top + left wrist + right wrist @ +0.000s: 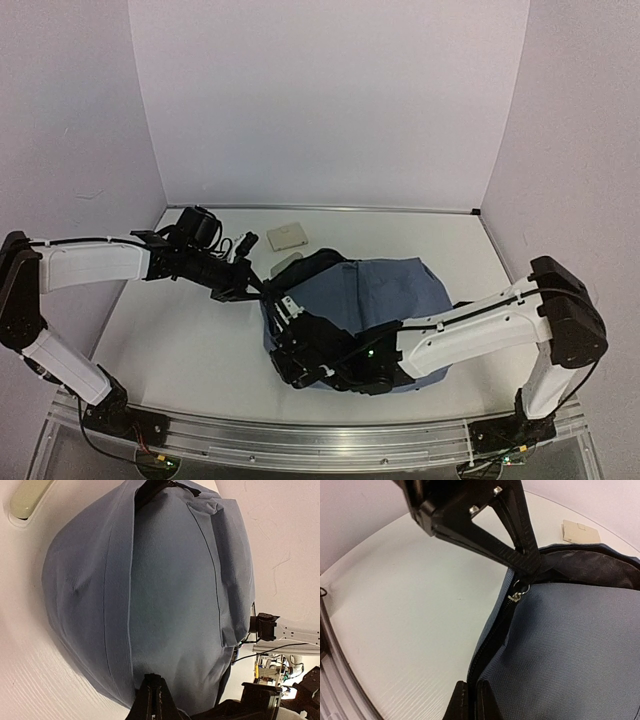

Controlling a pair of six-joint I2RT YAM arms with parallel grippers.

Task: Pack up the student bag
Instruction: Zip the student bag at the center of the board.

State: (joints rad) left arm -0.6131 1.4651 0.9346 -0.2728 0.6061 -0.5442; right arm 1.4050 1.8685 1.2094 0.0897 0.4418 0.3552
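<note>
Nearest the arms' bases, the right gripper (pixel 468 694) is clenched tight on the near-left edge of the student bag (pixel 390 290), its fingers meeting where the zip track (pixel 487 650) runs down between them. The bag lies flat on the white table (pixel 180 330), about mid-table and a little right of centre, its grey-blue fabric puffed up and its mouth turned to the far left. Further along the same edge sits the small metal zip pull (pixel 516 598), and just above it the left gripper (pixel 526 562) is pinched shut on the rim of the bag; it may be nipping the pull itself, though the view is too cramped to tell. Dark lining (pixel 590 565) shows inside the gaping mouth. Beyond, a cream object (pixel 27 500) lies just beside the bag, and a beige card (pixel 288 236) further back.
</note>
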